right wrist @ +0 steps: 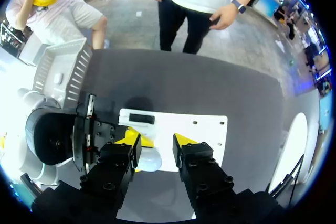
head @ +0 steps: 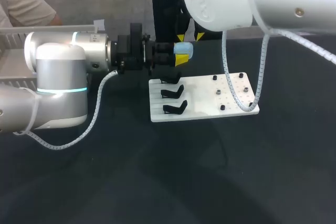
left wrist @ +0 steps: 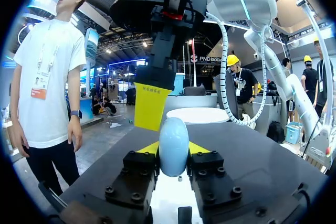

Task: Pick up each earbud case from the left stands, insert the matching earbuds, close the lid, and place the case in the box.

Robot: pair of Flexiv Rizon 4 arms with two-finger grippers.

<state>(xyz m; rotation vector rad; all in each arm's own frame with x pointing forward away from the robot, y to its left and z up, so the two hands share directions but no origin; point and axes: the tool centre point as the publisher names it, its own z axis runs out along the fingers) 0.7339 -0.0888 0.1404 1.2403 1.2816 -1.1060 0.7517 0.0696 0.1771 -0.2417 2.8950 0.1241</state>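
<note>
A pale blue earbud case [head: 184, 49] hangs above the white board [head: 205, 109], with my left gripper [head: 180, 55] shut on it from the left, fingers level. In the left wrist view the case [left wrist: 174, 148] stands between the yellow tips, lid closed. My right gripper [head: 190, 37] points down just above the case, open, with nothing between its fingers. From the right wrist the case [right wrist: 149, 160] shows under the right gripper [right wrist: 160, 142], nearer its left finger. No earbuds are visible.
Three empty black stands [head: 172, 94] line the board's left side, and small black pegs [head: 222, 107] dot its right side. A grey perforated box [right wrist: 62, 71] sits at the table's far left, behind my left arm [head: 58, 77]. A white cable [head: 244, 103] droops over the board.
</note>
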